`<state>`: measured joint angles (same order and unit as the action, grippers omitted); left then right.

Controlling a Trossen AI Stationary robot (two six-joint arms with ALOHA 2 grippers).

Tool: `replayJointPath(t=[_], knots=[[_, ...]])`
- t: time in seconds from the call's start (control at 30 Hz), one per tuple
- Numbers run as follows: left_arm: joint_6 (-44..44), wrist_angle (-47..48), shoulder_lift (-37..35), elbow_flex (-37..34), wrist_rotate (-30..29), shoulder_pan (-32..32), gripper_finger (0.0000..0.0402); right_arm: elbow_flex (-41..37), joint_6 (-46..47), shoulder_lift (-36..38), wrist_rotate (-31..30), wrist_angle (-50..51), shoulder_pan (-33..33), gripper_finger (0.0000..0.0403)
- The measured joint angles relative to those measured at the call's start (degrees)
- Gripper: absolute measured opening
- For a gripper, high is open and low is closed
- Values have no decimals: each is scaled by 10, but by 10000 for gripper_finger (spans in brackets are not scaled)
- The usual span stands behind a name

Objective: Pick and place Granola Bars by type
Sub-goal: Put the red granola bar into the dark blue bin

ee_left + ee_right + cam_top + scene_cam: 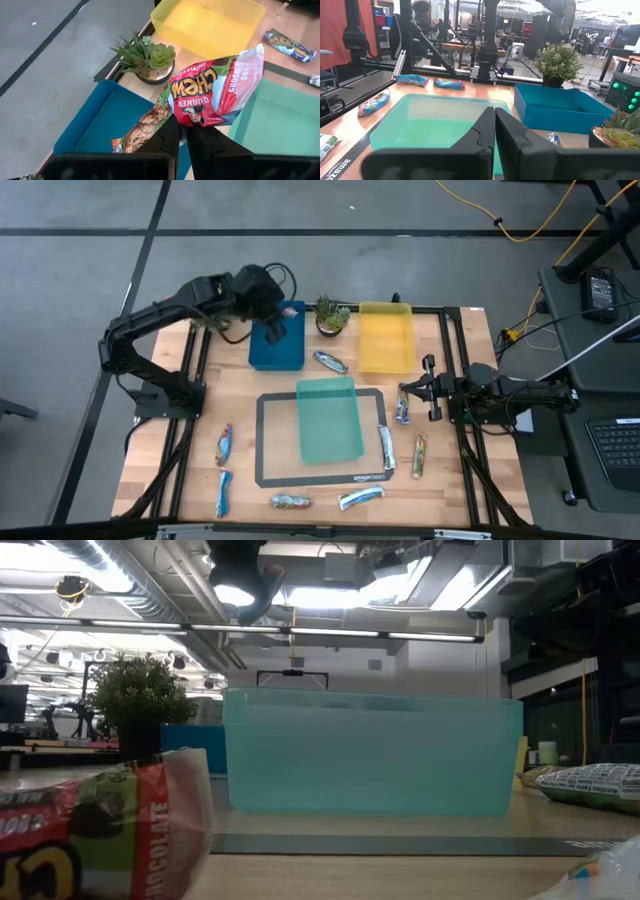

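A red-and-brown foil-wrapped Chewy granola bar (pixel 210 92) is pinched in the left tool (pixel 184 134), held above the rectangular blue plastic tray (pixel 95 125). Just beyond the tool sits a small green potted succulent (pixel 150 60). The right tool (pixel 495 125), fingers pressed together and empty, waits over the wooden desk (pixel 240 415) beside the teal tray (pixel 330 420).

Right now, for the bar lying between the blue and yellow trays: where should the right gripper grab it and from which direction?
Take the blue-wrapped bar across its narrow middle, coming straight down from above. It lies flat on the wood at a diagonal, so the fingers should turn to close across its short width. The blue tray and yellow tray flank it, leaving little side access. The right gripper is shut and needs to open first.
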<state>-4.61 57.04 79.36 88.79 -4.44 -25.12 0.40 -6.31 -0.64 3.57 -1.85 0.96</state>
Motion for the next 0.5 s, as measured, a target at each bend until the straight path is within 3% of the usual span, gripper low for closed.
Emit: replayJointPath(t=[0.2, 0.5], knots=[[26, -6, 18, -25, -14, -49, 17, 0, 0, 0, 0, 0, 0, 16], [54, -67, 101, -109, 56, -114, 17, 0, 0, 0, 0, 0, 0, 16]])
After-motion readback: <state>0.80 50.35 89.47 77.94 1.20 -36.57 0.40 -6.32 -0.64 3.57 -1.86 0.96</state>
